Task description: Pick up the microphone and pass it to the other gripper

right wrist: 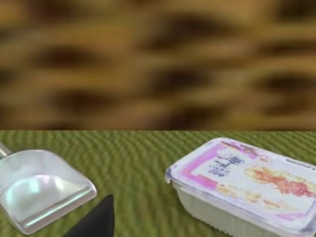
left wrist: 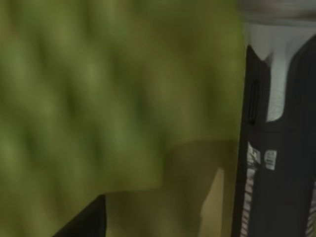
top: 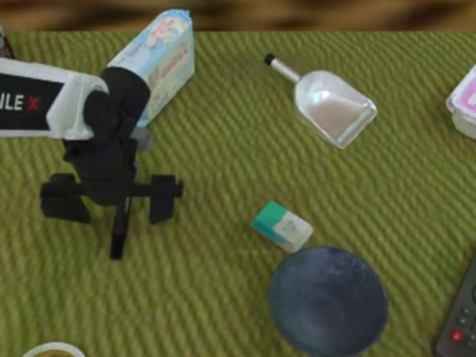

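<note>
Left gripper (top: 111,199) jaws spread wide over microphone (top: 119,227), its head hidden beneath, right gripper unseen from above

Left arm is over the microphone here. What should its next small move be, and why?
Probably close the jaws. The left gripper sits with jaws open either side of the microphone, whose black handle shows between them, not yet gripped. The right gripper is outside the top view.
</note>
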